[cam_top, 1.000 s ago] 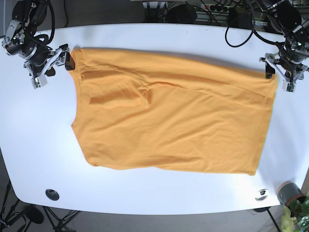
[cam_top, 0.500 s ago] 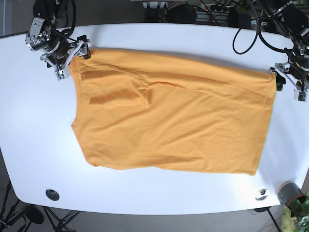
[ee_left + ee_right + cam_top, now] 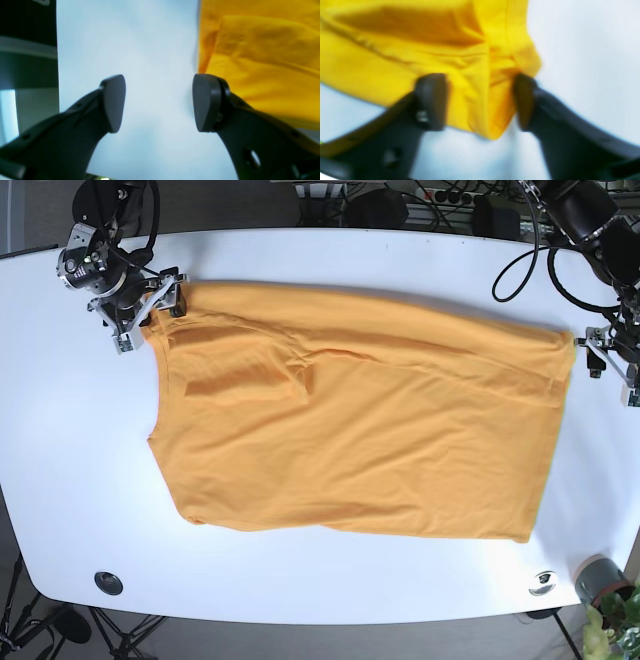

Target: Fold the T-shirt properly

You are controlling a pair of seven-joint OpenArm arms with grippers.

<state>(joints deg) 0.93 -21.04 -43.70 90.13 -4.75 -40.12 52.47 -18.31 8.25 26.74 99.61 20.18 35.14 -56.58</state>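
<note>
An orange T-shirt (image 3: 360, 430) lies spread flat on the white table (image 3: 80, 460), with a sleeve folded in at its upper left. My right gripper (image 3: 153, 315) is at the shirt's top left corner. In the right wrist view it (image 3: 480, 100) is open, with a bunched fold of the shirt (image 3: 420, 45) between its fingers (image 3: 431, 100). My left gripper (image 3: 608, 372) is off the shirt's top right corner, near the table's right edge. In the left wrist view it (image 3: 158, 102) is open over bare table, and the shirt edge (image 3: 262, 62) lies beside its right finger.
A grey cylinder (image 3: 598, 577) and a green plant (image 3: 620, 620) stand off the table's front right corner. Round cable ports sit at the front left (image 3: 108, 582) and front right (image 3: 543, 582). Black cables hang behind the table's far edge.
My right gripper moved from left of the shirt onto its top left corner, where it straddles the cloth. My left gripper moved right, away from the shirt's edge toward the table's edge.
</note>
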